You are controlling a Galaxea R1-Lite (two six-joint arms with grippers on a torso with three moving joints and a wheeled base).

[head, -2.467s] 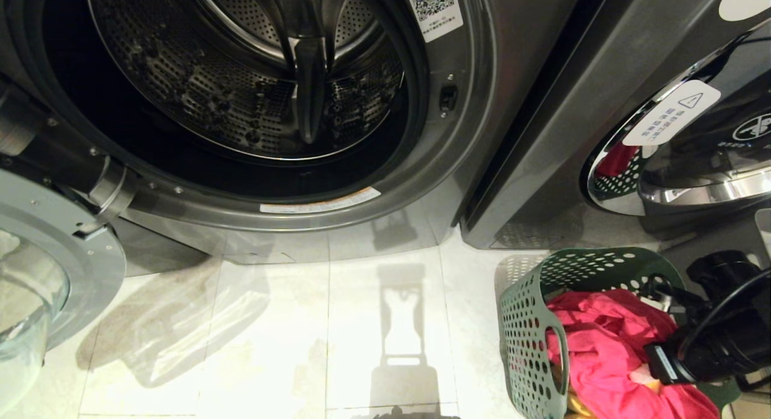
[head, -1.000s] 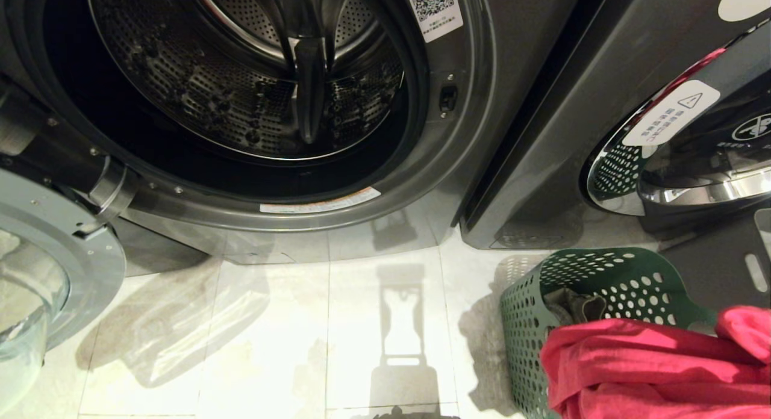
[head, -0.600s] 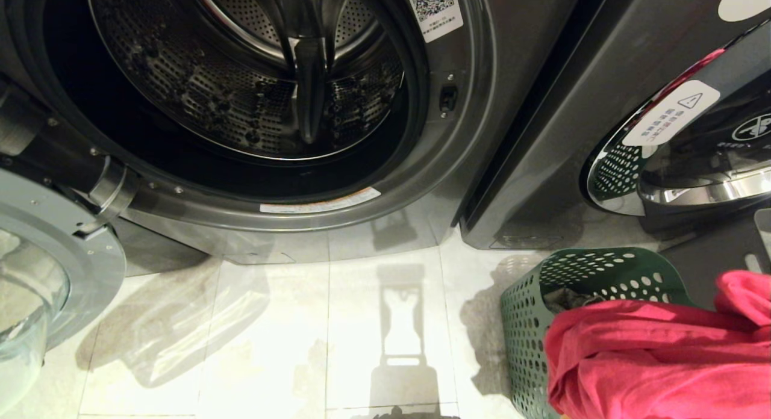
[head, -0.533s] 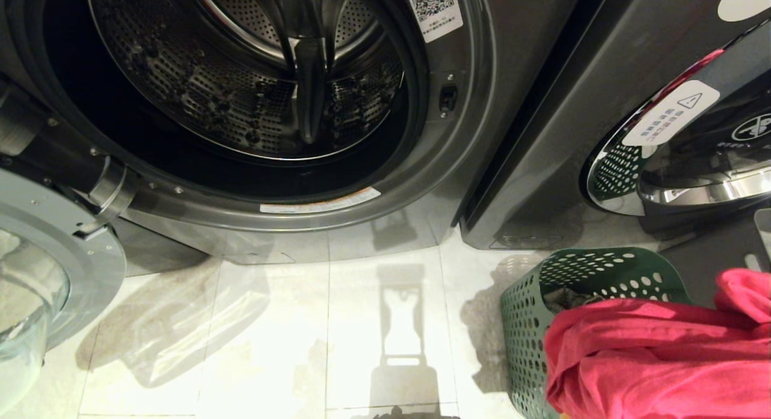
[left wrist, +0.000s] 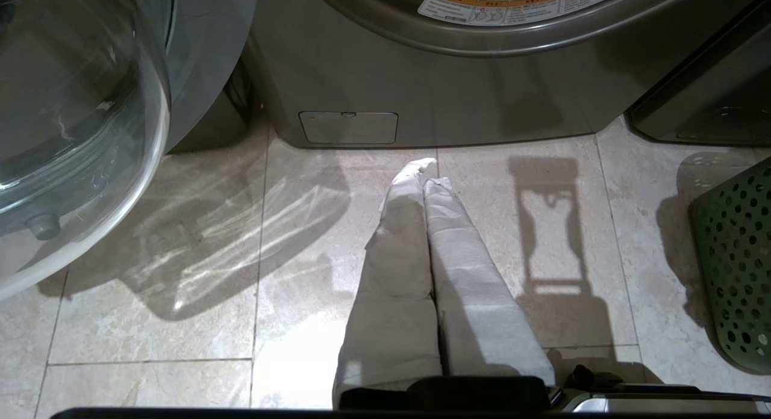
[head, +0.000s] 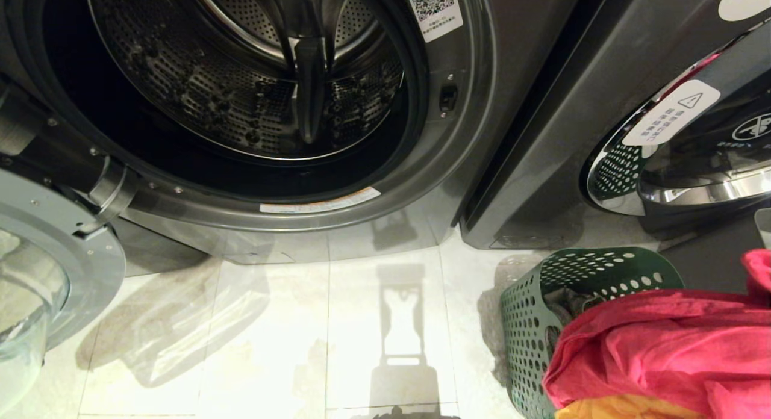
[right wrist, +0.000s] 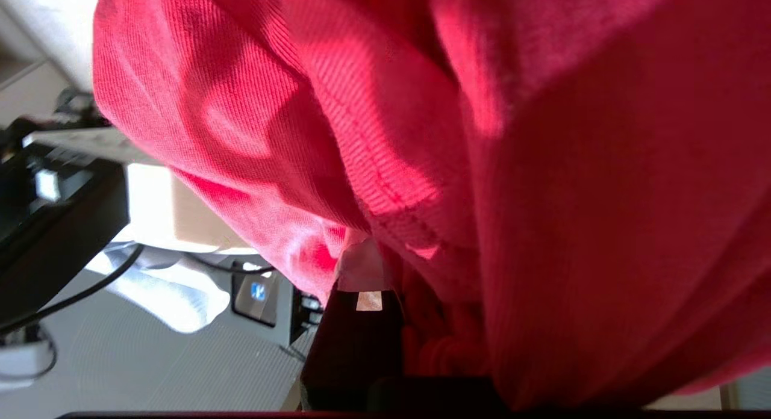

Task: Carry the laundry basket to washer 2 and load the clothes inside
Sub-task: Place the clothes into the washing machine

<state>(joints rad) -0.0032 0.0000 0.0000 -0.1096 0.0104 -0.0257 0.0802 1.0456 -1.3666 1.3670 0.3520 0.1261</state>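
The green perforated laundry basket (head: 530, 322) stands on the floor at the lower right, its side also in the left wrist view (left wrist: 735, 268). A red garment (head: 662, 353) hangs bunched over it, with yellow cloth (head: 620, 408) showing beneath and dark cloth (head: 566, 301) inside the basket. In the right wrist view my right gripper (right wrist: 397, 274) is shut on the red garment (right wrist: 542, 166), which covers one finger. The arm itself does not show in the head view. The washer's drum (head: 253, 94) stands open ahead. My left gripper (left wrist: 424, 172) hangs shut and empty over the floor tiles.
The washer's glass door (head: 36, 274) is swung open at the left, low over the floor. A second machine (head: 680, 160) with a closed chrome-rimmed door stands to the right, behind the basket. Pale floor tiles (head: 361, 322) lie between the washer and me.
The right gripper, earlier down in the basket, has lifted the red garment; over the last second it shifted up and right, and yellow cloth came into view beneath. The left arm stayed still.
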